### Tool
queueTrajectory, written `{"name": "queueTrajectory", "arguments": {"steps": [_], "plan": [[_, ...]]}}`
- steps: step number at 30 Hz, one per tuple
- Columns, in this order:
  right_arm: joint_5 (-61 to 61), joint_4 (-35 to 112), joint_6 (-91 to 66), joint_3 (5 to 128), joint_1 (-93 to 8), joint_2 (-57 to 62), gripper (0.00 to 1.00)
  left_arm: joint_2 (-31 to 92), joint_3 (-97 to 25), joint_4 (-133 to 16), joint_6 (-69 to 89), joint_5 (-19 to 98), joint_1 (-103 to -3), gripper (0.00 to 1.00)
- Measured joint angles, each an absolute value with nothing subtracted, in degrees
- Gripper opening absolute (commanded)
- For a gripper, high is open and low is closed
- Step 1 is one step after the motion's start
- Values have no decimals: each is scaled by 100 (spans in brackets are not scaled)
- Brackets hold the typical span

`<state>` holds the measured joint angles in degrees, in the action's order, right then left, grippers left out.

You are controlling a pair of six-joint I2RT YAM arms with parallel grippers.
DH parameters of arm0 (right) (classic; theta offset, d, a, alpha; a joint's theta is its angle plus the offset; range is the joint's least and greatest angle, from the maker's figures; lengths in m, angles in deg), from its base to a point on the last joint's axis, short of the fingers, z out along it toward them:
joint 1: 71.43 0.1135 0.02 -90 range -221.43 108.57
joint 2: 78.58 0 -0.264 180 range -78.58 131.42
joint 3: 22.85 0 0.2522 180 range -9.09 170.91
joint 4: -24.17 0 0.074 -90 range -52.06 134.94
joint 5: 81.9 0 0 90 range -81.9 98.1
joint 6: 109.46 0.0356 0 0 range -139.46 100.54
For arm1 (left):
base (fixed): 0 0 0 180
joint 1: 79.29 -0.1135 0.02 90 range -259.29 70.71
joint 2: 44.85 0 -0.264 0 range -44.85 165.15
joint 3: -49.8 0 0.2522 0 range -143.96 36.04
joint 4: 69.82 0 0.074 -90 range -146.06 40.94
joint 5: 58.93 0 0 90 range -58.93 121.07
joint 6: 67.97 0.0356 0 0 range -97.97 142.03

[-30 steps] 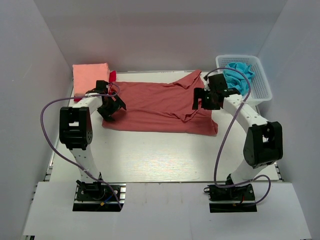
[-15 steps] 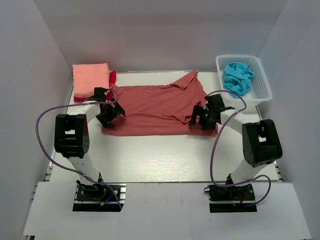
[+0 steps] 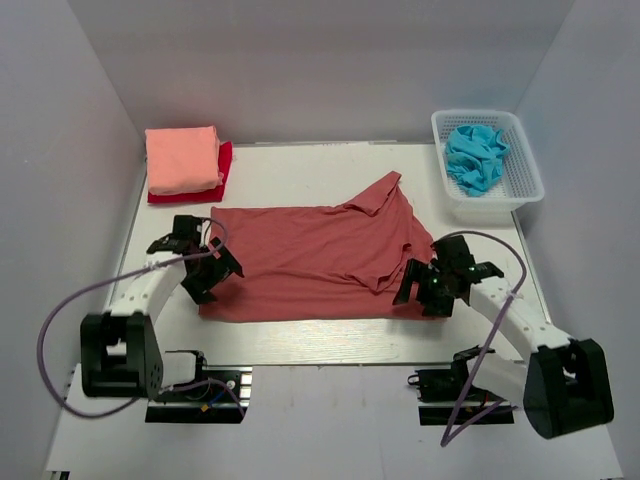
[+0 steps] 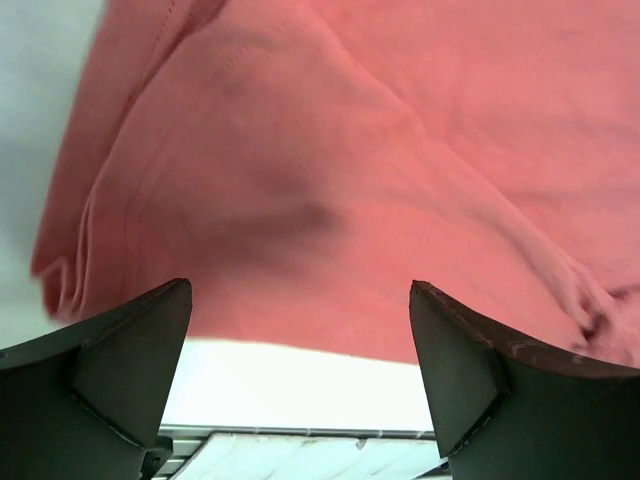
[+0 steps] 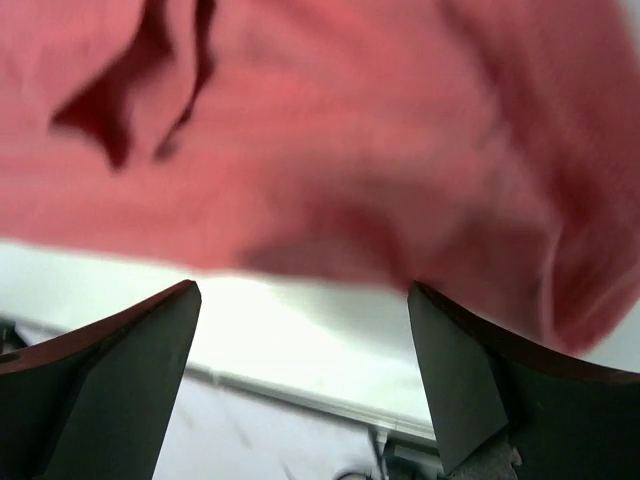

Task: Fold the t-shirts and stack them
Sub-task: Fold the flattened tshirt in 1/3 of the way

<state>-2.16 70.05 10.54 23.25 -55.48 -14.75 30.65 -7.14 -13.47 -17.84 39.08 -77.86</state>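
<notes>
Left gripper [image 3: 207,275], jaws spread wide with nothing between them, hangs over the near left corner of a large dusty brick-red cotton t-shirt [image 3: 310,262] on the white table [image 3: 320,335]. The right gripper [image 3: 428,292], equally wide open and empty, hovers over the shirt's near right corner.

From the left wrist camera, the two dark fingers [image 4: 110,380] frame the garment's near hem. The cloth bunches into small folds at its left edge, and a strip of bare tabletop and the table's metal rail [image 4: 300,445] lie beyond it. The right wrist camera's view is blurred; its dark fingers frame the same hem, with a couple of deep creases in the fabric above.

Seen from overhead, the brick-red shirt lies spread across the middle of the table. It forms roughly a wide rectangle with its near edge close to the table's front, and one flap rises to a point towards the far right.

Farther back, in the far left corner, a salmon-pink t-shirt [image 3: 182,158] folded into a rectangle sits on top of a folded bright red t-shirt [image 3: 225,165], whose edge shows along the right and near sides. In the far right corner, well apart from the spread shirt, stands a white plastic mesh basket [image 3: 528,175] holding a crumpled turquoise-blue cloth [image 3: 475,155].
</notes>
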Motion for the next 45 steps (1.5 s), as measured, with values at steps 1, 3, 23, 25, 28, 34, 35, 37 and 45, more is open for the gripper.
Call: {"name": "queueTrajectory", "arguments": {"steps": [1,3,23,25,28,34,35,37,45], "plan": [[-286,7174,1032,2349,-5513,-1606,90,2808,-716,-1257,-1784,3879,-7793,100],[-419,7523,979,2569,-5415,-1713,90,2386,-801,-1072,-1784,3829,-7793,100],[-1062,6306,1043,3680,-4746,523,90,3074,-2340,-842,-1601,3648,-7801,100],[-1049,6162,1052,3824,-4735,746,90,3081,-2340,-842,-1588,3643,-7812,100],[-1046,5961,1052,4012,-4731,980,90,3079,-2340,-842,-1586,3628,-7832,100],[-1053,5648,1045,4580,-4729,1452,90,3081,-2340,-831,-1583,3606,-7884,100],[-1053,5600,1041,4674,-4729,1539,90,3081,-2342,-823,-1583,3602,-7884,100],[-1044,5585,1017,4969,-4729,1790,90,3081,-2370,-796,-1583,3595,-7884,100],[-347,5959,743,6484,-4702,2571,90,3083,-2510,-761,-1566,3458,-7884,100]]}}
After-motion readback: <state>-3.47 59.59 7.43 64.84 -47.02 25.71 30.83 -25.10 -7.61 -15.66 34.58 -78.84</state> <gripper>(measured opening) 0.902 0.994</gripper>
